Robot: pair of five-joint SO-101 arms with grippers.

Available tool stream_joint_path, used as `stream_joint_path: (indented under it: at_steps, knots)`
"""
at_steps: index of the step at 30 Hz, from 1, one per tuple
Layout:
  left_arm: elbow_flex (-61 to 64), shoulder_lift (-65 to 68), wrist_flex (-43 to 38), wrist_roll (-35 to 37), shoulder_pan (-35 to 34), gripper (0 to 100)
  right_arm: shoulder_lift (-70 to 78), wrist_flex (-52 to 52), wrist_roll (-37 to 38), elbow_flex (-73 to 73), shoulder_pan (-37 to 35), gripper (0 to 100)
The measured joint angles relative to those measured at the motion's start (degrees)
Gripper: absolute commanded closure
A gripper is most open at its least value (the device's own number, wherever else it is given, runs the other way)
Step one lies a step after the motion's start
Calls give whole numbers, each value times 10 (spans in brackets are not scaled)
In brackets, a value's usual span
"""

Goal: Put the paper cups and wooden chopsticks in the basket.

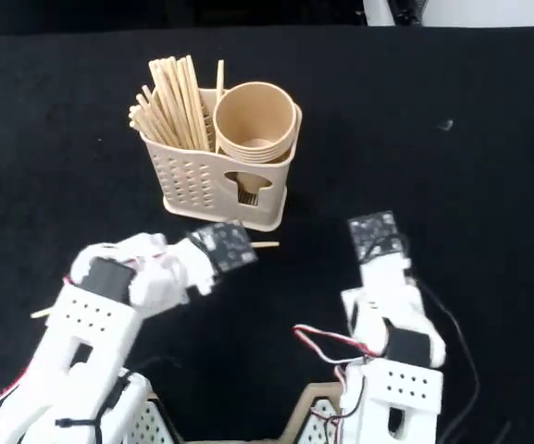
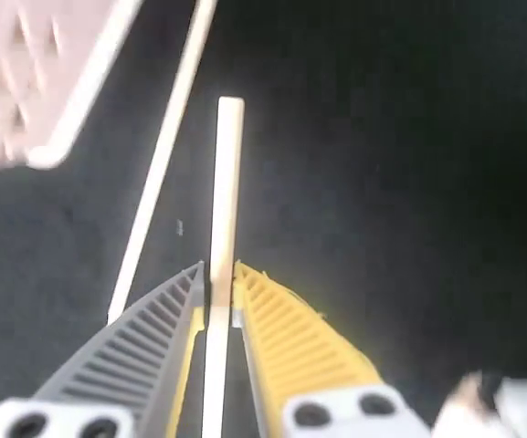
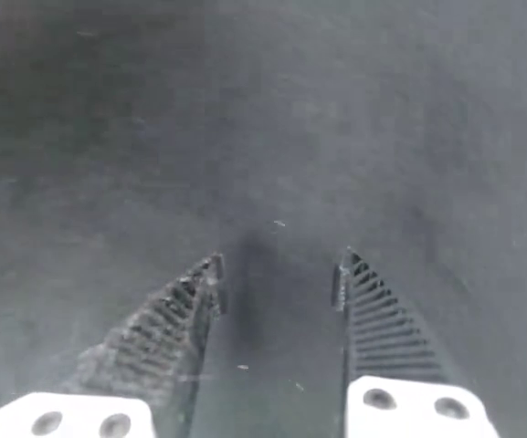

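A pale strip (image 1: 498, 11) lies beyond the black table (image 1: 452, 83).

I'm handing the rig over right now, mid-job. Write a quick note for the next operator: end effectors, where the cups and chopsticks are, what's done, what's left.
Left end effector: shut on one chopstick, just in front of the basket.
Right end effector: open, holding nothing, over the table.
Done: the stacked paper cups and a bundle of chopsticks stand in the basket.
Left: put the held chopstick in the basket. A second chopstick lies on the table beside the basket's foot and needs picking up too.
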Motion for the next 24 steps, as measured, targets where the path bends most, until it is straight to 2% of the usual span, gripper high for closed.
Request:
stream_joint_path:
  at_steps: [4,7,13,19,24]
  knots:
    - [75,0,-96,15,31,952,0,-2,0,5,24,801]
    - [109,0,-125,18,32,933,0,-2,0,7,26,801]
    - [117,1,-134,19,37,770,0,-4,0,7,26,801]
    - [105,0,-149,96,36,770,0,-4,0,7,26,801]
    - [76,-4,-120,113,24,770,0,-5,0,7,26,801]
